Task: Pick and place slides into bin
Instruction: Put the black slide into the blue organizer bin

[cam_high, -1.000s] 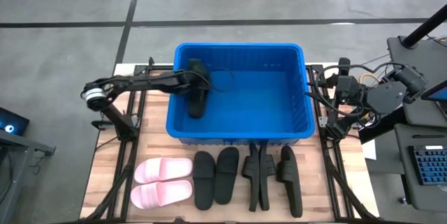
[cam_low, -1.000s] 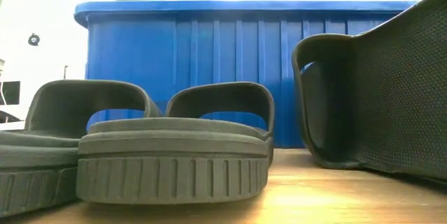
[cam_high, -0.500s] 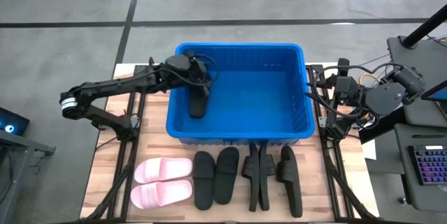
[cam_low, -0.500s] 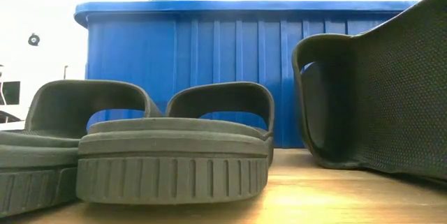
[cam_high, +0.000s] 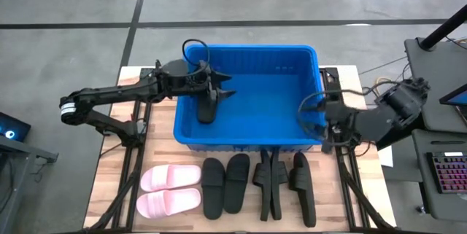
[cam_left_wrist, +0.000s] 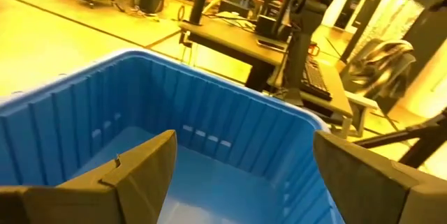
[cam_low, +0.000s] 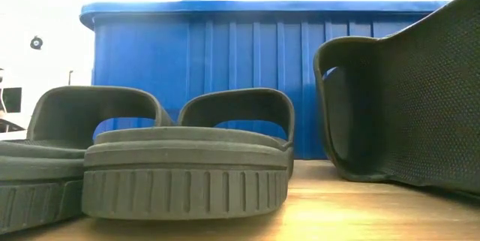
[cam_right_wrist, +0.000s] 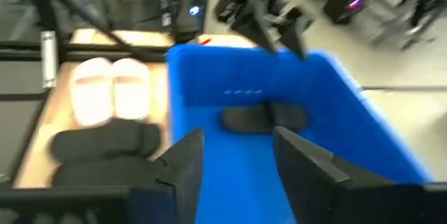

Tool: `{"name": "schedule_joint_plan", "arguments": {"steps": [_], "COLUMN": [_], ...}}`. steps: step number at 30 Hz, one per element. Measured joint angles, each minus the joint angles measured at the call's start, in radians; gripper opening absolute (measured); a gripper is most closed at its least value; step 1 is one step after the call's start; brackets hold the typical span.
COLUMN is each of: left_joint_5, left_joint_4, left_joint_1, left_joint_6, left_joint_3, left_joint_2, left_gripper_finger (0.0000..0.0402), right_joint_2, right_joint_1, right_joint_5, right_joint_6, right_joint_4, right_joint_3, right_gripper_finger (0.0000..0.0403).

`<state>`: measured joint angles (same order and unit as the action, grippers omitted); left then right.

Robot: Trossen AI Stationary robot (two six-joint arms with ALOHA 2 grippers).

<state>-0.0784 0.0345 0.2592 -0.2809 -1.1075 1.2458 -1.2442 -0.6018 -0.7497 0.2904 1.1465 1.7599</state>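
Lining the wooden table's (cam_high: 109, 183) lower edge in the high view are the foam slides: a pale pink pair (cam_high: 170, 190) lower left, then black ones (cam_high: 225, 183) toward the right, several tipped on edge. Above them sits the large bright blue plastic bin (cam_high: 250, 139), one black slide (cam_high: 207, 104) lying inside near its left wall. Over that slide hangs the left gripper (cam_high: 222, 87), jaws spread and empty. At the bin's right wall the right gripper (cam_high: 312, 115) hovers, jaws parted, holding nothing.
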Motion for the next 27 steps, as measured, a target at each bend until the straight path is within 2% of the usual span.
{"name": "schedule_joint_plan", "arguments": {"steps": [8, 16, 21, 27], "left_joint_5": [-0.009, -0.022, -0.021, -0.022], "left_joint_4": [-0.024, -0.025, -0.025, -0.025], "left_joint_1": [-0.029, -0.029, -0.029, -0.029], "left_joint_6": [0.006, 0.006, 0.006, 0.006], "left_joint_3": [0.010, 0.020, 0.021, 0.021], "left_joint_2": [-0.023, -0.048, -0.051, -0.051], "left_gripper_finger": [0.0320, 0.0320, 0.0320, 0.0320], "right_joint_2": [-0.104, -0.248, -0.339, -0.422], "right_joint_1": [-0.002, -0.008, -0.053, -0.140], "right_joint_5": [0.276, 0.616, 0.675, 0.660], "right_joint_6": [0.135, 0.402, 0.526, 0.562], "right_joint_4": [0.005, 0.184, 0.340, 0.344], "right_joint_3": [0.000, 0.000, -0.001, 0.000], "right_gripper_finger": [0.0235, 0.0231, 0.0213, 0.0200]}}
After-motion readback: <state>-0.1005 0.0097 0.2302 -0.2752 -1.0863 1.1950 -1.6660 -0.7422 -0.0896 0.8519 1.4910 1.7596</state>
